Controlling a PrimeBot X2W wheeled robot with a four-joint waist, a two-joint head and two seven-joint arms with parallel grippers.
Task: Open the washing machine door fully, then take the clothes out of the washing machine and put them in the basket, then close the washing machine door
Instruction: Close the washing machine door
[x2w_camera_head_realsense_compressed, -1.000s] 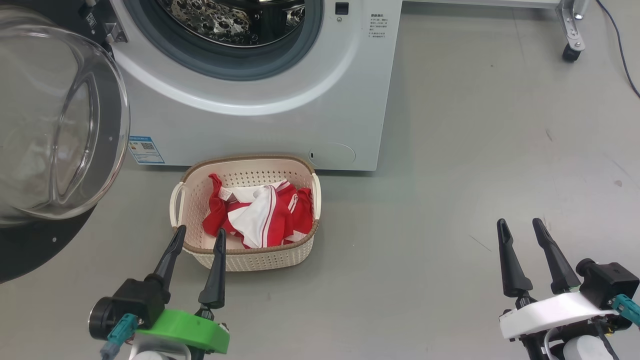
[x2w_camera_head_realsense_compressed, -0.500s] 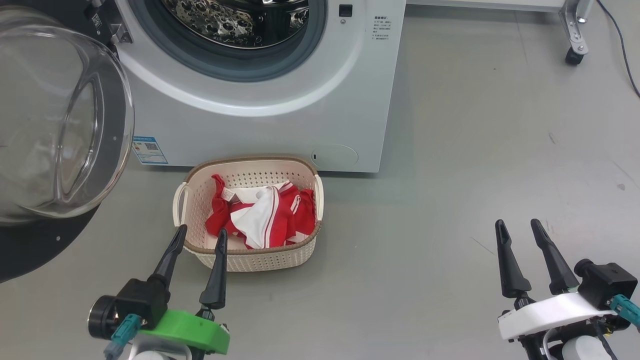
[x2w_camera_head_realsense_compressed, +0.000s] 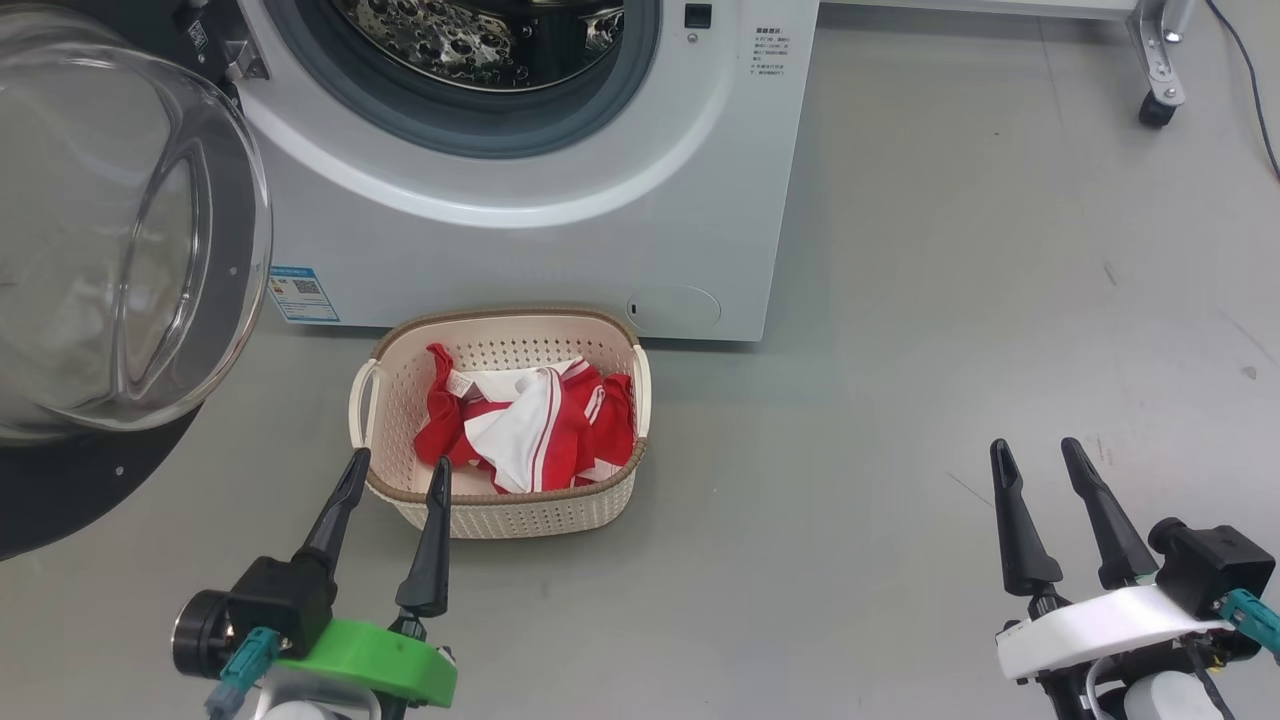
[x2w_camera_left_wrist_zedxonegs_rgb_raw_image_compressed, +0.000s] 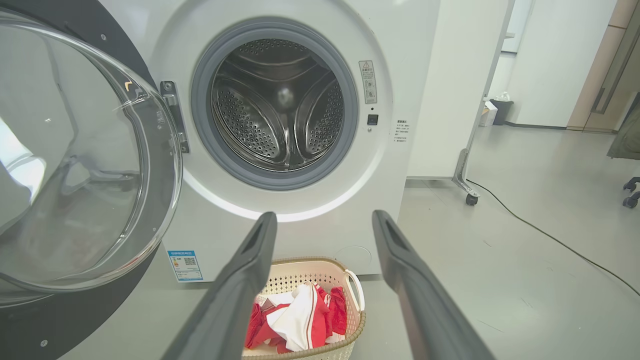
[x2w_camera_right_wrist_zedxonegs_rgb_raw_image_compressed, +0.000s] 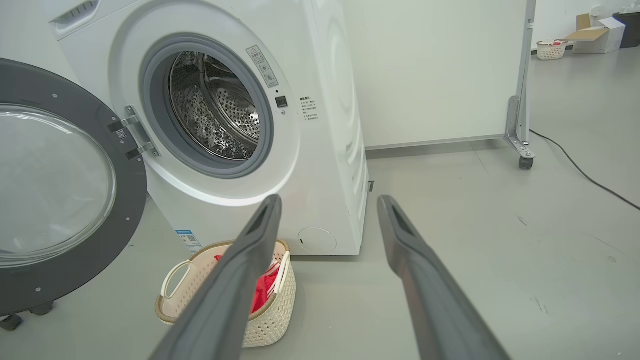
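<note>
The white washing machine (x2w_camera_head_realsense_compressed: 560, 230) stands ahead with its steel drum (x2w_camera_left_wrist_zedxonegs_rgb_raw_image_compressed: 280, 110) showing no fabric inside. Its door (x2w_camera_head_realsense_compressed: 110, 260), black-rimmed with a clear glass bowl, hangs swung wide open on the left (x2w_camera_right_wrist_zedxonegs_rgb_raw_image_compressed: 55, 190). On the floor in front sits the cream basket (x2w_camera_head_realsense_compressed: 505, 510) holding the red and white clothes (x2w_camera_head_realsense_compressed: 525, 430). My left gripper (x2w_camera_head_realsense_compressed: 398, 467) is open and empty, its tips at the basket's near rim. Far off to the right, my right gripper (x2w_camera_head_realsense_compressed: 1037, 450) hangs open and empty over bare floor.
A white wheeled partition with a caster (x2w_camera_head_realsense_compressed: 1158, 108) stands to the machine's right, and a black cable (x2w_camera_right_wrist_zedxonegs_rgb_raw_image_compressed: 580, 172) runs across the grey floor there. Boxes and a small basket (x2w_camera_right_wrist_zedxonegs_rgb_raw_image_compressed: 551, 49) sit far back in the room.
The head camera has shifted slightly, so the machine and basket sit a little further right in the picture. Both grippers stay open where they were.
</note>
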